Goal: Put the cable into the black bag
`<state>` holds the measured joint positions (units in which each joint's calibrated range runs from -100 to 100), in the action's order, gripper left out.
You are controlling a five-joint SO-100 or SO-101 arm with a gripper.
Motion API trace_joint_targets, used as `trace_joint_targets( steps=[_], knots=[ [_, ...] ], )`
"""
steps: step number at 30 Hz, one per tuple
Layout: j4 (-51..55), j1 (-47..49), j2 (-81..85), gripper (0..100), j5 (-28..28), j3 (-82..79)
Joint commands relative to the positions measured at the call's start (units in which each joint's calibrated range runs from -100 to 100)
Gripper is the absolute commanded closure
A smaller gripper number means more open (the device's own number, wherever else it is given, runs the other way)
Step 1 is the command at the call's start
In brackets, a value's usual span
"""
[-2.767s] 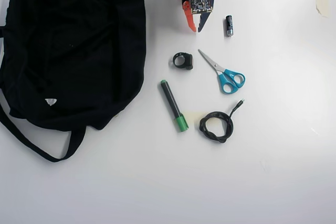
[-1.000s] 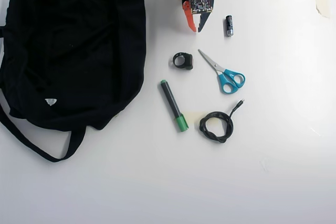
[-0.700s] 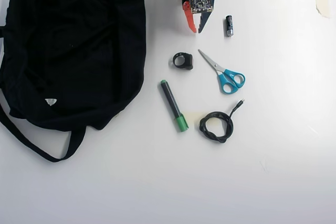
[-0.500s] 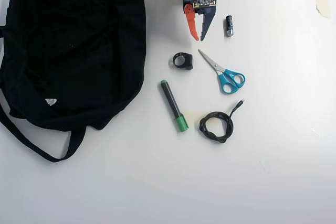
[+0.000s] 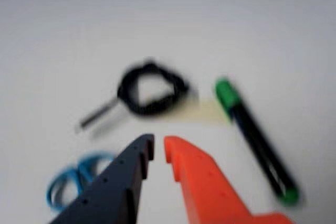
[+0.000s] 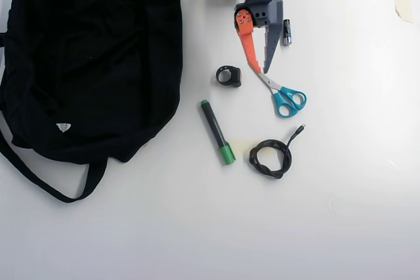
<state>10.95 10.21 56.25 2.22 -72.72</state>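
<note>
The black bag [image 6: 85,63] fills the far left part of the surface [image 6: 197,227] in the overhead view, lying flat with its strap looping out toward the near left corner and a small white label showing low on the fabric. No clear opening can be made out from above.

By my reading the task has scarcely started. The cable [image 6: 270,156] lies untouched as a small coil near the middle of the surface, its short tail and plug pointing toward the right edge, well apart from the bag. Everything is left to do: reach the coil, grasp it, carry it across to the bag and drop it in.

The tool [image 6: 258,70] hangs out from the far edge with its orange and dark fingers nearly together, only a narrow slit between the tips, and nothing held. In the wrist view the tool [image 5: 156,146] points toward the blurred cable [image 5: 151,88], so it looks lined up on the right thing but short of it.

Between tool and cable lie blue-handled scissors [image 6: 281,92], whose blade tips sit right by the fingertips. A green-capped marker [image 6: 217,132] lies beside the coil, a black ring-shaped piece [image 6: 228,75] sits near the tool, and a small battery-like cylinder [image 6: 287,32] rests close to the far edge.

The surface is plain white and evenly lit. A scrap of tape [image 6: 402,1] sits at the far right corner. Nothing of the room beyond it shows.
</note>
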Motion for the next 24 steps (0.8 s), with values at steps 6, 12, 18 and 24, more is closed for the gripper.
trace_joint_targets(
  steps=[6,12,18,24],
  knots=[
    [-1.65,-1.76,-19.07,98,-0.33,24.92],
    [-1.65,-2.14,-29.28,98,-0.39,38.4],
    [-1.65,-2.21,-38.57,98,-0.39,49.99],
    [-1.65,-2.66,-47.37,98,-0.39,61.04]
  ],
)
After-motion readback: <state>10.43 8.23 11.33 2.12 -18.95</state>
